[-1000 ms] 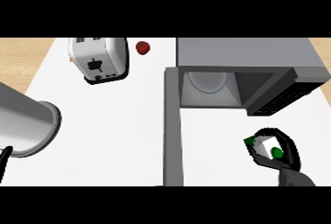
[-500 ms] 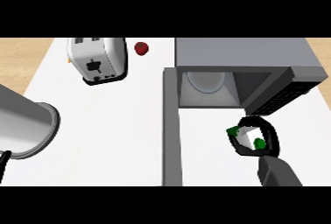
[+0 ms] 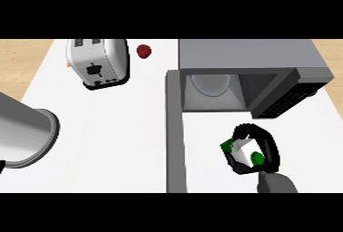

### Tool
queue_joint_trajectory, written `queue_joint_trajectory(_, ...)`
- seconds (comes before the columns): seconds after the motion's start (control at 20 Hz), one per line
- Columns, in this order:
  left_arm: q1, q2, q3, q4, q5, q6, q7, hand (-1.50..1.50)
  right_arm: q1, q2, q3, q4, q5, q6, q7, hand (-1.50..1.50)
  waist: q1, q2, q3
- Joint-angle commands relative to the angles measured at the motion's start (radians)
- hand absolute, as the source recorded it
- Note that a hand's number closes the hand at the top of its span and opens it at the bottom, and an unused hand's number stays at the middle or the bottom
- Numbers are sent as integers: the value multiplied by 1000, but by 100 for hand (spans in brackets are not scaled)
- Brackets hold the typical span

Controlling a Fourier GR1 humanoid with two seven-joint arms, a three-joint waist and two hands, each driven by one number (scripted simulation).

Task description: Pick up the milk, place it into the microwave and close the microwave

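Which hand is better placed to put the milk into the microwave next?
Right. The right hand is curled round the white and green milk carton, just in front of the open grey microwave.

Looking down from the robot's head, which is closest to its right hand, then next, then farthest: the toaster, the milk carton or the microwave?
1. Milk carton: in the right hand, whose fingers curl round it, lower right.
2. Microwave: door open, just beyond the hand, upper right.
3. Toaster: across the counter, upper left.
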Motion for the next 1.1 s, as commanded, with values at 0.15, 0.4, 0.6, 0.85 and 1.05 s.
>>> queue_joint_trajectory(0.15,14,-3,19,-16,44,-26,17,-150,222,21,252,-486,-95,-171,270,150,5,2,1)
queue_joint_trajectory(0.4,54,14,62,1,97,-95,-17,-150,279,21,356,-694,-117,-341,412,150,14,5,1)
queue_joint_trajectory(0.6,1,-18,46,-13,51,-50,36,-150,257,21,398,-751,-64,-414,494,150,15,7,2)
queue_joint_trajectory(0.85,49,17,157,80,105,-158,-62,-150,91,21,471,-686,-23,-581,522,150,24,7,2)
queue_joint_trajectory(1.05,26,14,176,73,99,-145,-43,-150,-36,21,449,-573,-17,-694,525,150,25,8,2)
